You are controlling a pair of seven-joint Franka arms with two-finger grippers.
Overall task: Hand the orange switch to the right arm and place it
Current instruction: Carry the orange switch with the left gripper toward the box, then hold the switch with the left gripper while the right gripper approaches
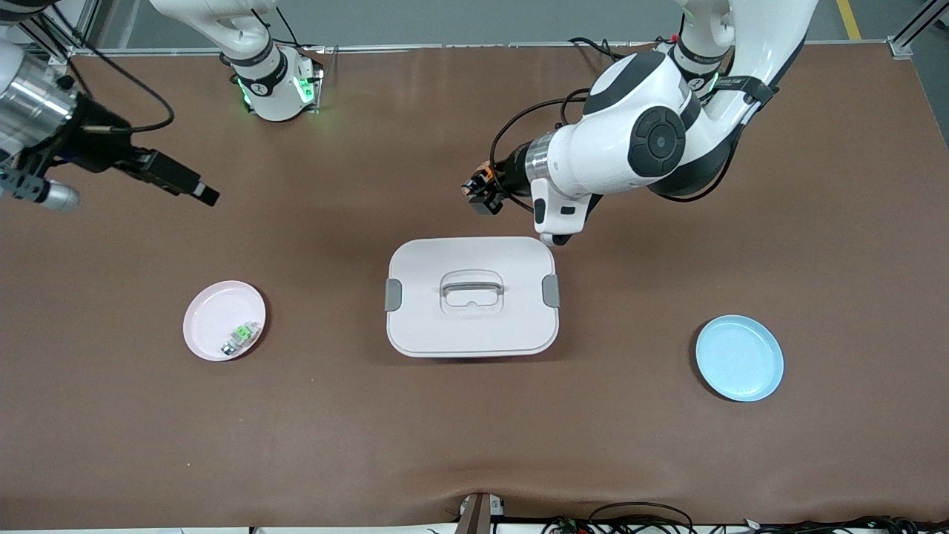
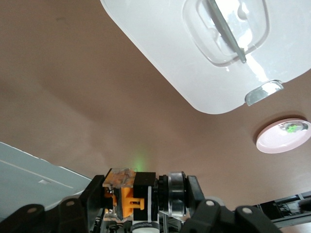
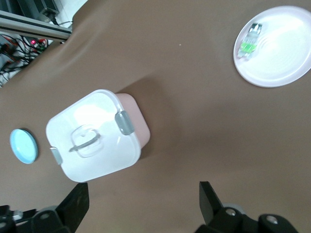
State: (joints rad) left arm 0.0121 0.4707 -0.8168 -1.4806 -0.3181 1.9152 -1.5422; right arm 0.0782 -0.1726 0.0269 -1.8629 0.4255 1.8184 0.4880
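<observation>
My left gripper (image 1: 478, 194) is shut on the orange switch (image 1: 483, 176) and holds it in the air over the bare table, beside the white lidded box (image 1: 471, 297). In the left wrist view the switch (image 2: 127, 191) sits clamped between the fingers, its orange and black body lying sideways. My right gripper (image 1: 202, 191) is open and empty, up in the air toward the right arm's end of the table. In the right wrist view its two fingers (image 3: 73, 204) stand wide apart with nothing between them.
A pink plate (image 1: 215, 311) holding a small green-and-white clear component (image 1: 241, 337) lies toward the right arm's end. A blue plate (image 1: 739, 357) lies toward the left arm's end. The box has a grey handle (image 1: 471, 288).
</observation>
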